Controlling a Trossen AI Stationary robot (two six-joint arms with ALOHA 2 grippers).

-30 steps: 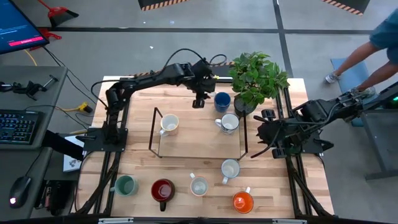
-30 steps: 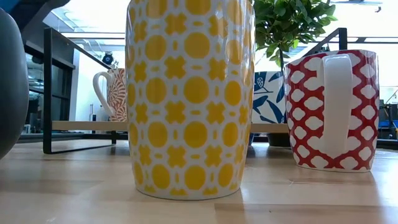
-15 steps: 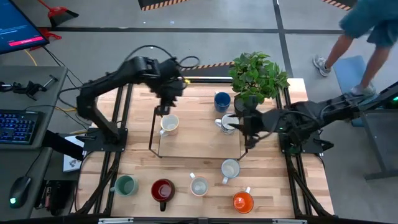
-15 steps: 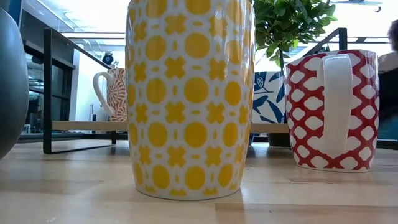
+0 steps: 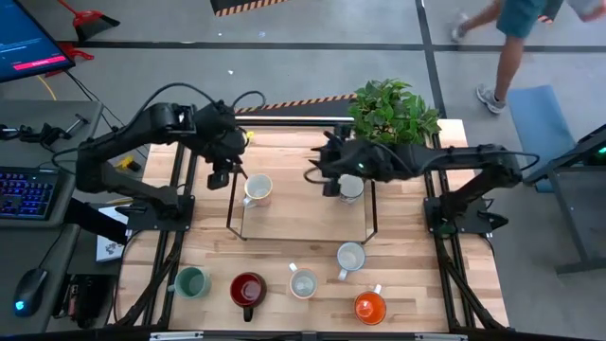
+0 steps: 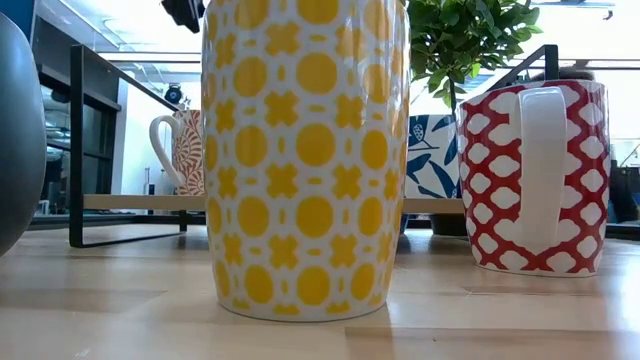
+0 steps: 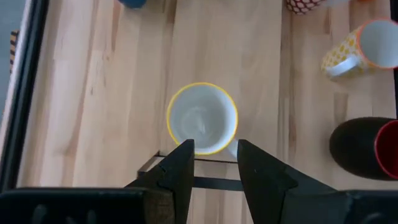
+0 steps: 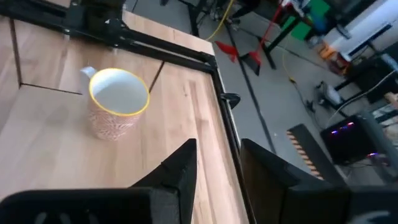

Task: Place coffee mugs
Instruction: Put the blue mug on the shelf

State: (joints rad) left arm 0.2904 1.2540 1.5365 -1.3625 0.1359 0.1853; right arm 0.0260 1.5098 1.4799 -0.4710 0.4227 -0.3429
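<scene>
We look down on a pale wooden bench [image 5: 312, 232] standing on a grey floor, with a keyboard [image 5: 26, 192] and monitor [image 5: 28, 43] on a side desk and a person [image 5: 516, 28] walking past at the far corner. A leafy potted plant [image 5: 390, 112] stands at the bench's far edge, and a thin black wire frame [image 5: 301, 202] marks a low platform in the middle.

On that platform we see two mugs: a cream mug with a yellow rim [image 5: 257, 189] and a white mug [image 5: 351, 188]. Near the front edge stand a green mug [image 5: 192, 282], a red mug [image 5: 248, 289], a yellow-patterned mug [image 5: 303, 282], another white mug [image 5: 350, 256] and an orange mug [image 5: 370, 306].

The left gripper [image 5: 220, 175] hangs just beside the yellow-rimmed mug, at the frame's left edge; its wrist view shows the fingers [image 7: 180, 171] slightly apart and holding nothing, the mug just beyond them. The right gripper [image 5: 327, 180] hovers beside the white platform mug, its fingers likewise parted with nothing between them.
</scene>
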